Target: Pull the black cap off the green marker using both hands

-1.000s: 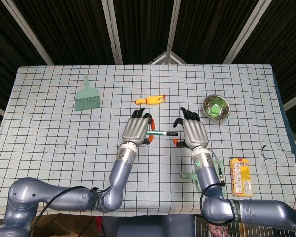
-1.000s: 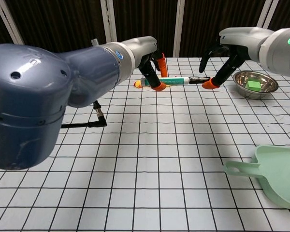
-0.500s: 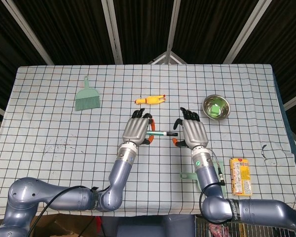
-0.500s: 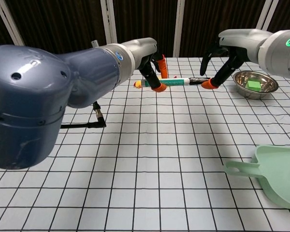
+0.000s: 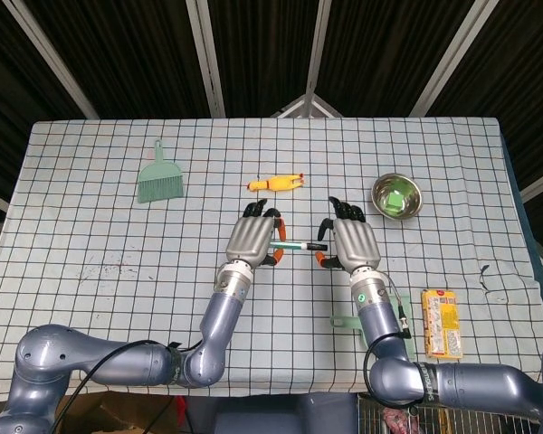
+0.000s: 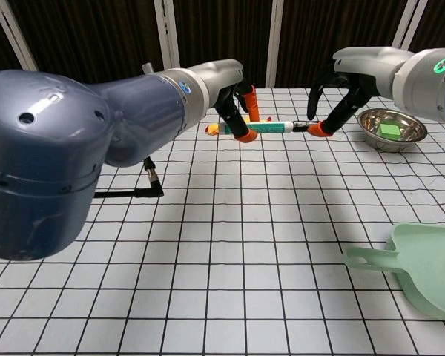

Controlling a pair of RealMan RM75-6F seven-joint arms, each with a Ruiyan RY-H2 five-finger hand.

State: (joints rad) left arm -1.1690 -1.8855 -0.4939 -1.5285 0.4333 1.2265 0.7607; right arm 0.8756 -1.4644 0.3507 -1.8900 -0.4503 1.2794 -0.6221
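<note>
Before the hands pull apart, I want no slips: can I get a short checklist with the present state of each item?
1. Left hand grips the green marker body: ok.
2. Right hand fingers closed on the black cap: cannot tell; they surround it.
3. Cap seated on the marker: ok.
4. Marker level, clear of the table: ok.
5. Steel bowl outside the right hand's pull path: cannot tell.

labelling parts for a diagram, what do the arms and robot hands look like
Both arms are glossy blue-grey shells with silver wrist sections. The left robot hand and right robot hand have silver backs and black fingers with orange tips. A green light glows on the right arm; a black cable trails beside the left.
</note>
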